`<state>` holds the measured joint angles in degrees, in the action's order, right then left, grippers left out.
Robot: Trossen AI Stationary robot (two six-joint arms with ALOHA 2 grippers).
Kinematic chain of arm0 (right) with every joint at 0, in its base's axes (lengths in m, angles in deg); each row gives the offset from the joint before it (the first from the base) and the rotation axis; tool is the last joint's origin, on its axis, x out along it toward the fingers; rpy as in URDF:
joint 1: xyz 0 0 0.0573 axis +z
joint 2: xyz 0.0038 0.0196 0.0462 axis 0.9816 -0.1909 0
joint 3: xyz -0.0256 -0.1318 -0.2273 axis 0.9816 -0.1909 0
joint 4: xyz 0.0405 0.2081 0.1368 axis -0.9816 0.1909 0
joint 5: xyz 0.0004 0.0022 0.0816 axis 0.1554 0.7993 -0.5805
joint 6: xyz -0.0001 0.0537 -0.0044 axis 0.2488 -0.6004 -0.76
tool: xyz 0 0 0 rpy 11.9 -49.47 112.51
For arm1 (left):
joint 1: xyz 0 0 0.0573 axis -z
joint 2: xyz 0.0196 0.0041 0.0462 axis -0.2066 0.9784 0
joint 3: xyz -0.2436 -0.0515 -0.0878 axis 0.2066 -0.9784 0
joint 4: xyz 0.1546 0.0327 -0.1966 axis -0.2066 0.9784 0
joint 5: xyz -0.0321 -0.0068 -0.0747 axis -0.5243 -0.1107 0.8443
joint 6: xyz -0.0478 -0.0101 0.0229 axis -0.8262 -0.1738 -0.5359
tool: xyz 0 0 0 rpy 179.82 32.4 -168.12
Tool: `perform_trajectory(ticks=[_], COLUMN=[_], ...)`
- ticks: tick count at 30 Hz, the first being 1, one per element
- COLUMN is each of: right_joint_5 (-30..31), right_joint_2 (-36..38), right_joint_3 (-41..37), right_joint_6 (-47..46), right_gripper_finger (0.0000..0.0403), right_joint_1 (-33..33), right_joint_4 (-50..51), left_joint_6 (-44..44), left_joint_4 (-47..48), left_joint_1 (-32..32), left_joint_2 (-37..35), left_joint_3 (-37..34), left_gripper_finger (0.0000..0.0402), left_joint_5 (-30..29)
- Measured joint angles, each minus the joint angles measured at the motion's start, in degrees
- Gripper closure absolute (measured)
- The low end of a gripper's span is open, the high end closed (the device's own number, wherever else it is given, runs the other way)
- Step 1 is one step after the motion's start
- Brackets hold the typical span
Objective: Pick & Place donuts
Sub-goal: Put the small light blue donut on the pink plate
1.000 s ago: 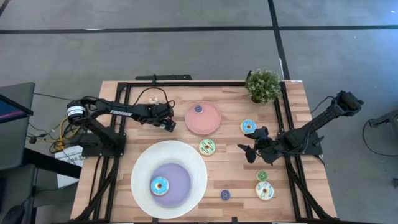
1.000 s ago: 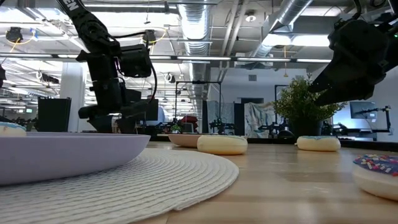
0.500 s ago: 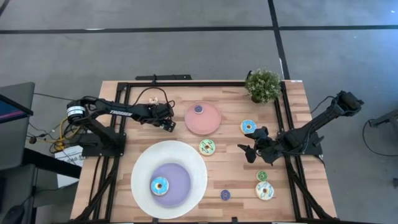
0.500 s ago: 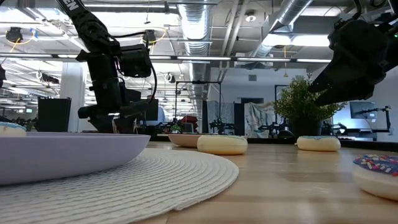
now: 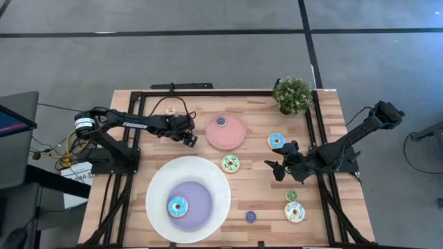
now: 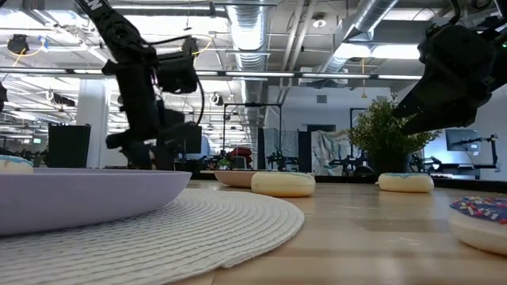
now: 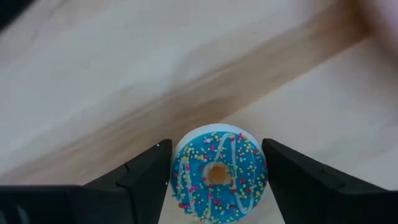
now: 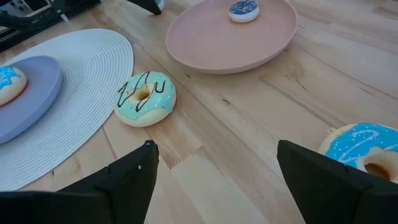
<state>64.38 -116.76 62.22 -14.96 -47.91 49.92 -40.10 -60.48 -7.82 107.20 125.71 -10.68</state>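
My left gripper [image 5: 188, 137] hangs over the table just left of the pink plate [image 5: 235, 138] and is shut on a small blue sprinkled donut [image 7: 217, 175]. My right gripper [image 5: 279, 166] is open above bare wood, between the green donut [image 5: 230, 163] and the blue donut [image 5: 277, 141]; its wrist view shows the green donut [image 8: 145, 97] ahead. A small blue donut [image 5: 221, 121] lies on the pink plate. A blue donut [image 5: 177, 206] lies on the lavender plate on the big white placemat [image 5: 208, 173]. Near the front edge, right of centre, lie a small green donut [image 5: 291, 196], a white sprinkled donut [image 5: 294, 211] and a small purple one [image 5: 250, 216]. My left gripper pinches the small blue donut by its rim [image 7: 176, 177], one finger [image 7: 146, 180] on each opposite side. The icing faces the wrist camera. The wood behind it is blurred while the donut is sharp; whether it is clear of the table I cannot tell.
A potted plant [image 5: 293, 95] stands at the far right corner. A black frame [image 5: 138, 97] runs along the table's edges. Bare wood lies between the pink plate and the big white placemat, and along the near right side around the loose donuts.
My left gripper has closed on the small blue donut. My right arm has kept still.
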Motion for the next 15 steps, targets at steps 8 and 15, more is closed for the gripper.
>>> perform_trajectory(ticks=[8, 15], right_joint_5=[0.0, 0.0], right_joint_2=[0.0, 0.0], right_joint_3=[0.0, 0.0], right_joint_6=[0.0, 0.0], right_gripper_finger=[0.0088, 0.0088], right_joint_1=[0.0, 0.0], right_joint_4=[0.0, 0.02], left_joint_6=[7.99, 16.3], left_joint_4=[-1.78, -5.82], left_joint_1=[1.07, 3.65], left_joint_2=[0.0, 3.21], left_joint_3=[8.91, 17.09], left_gripper_finger=[0.0162, 0.0162], left_joint_5=[-0.08, 2.05])
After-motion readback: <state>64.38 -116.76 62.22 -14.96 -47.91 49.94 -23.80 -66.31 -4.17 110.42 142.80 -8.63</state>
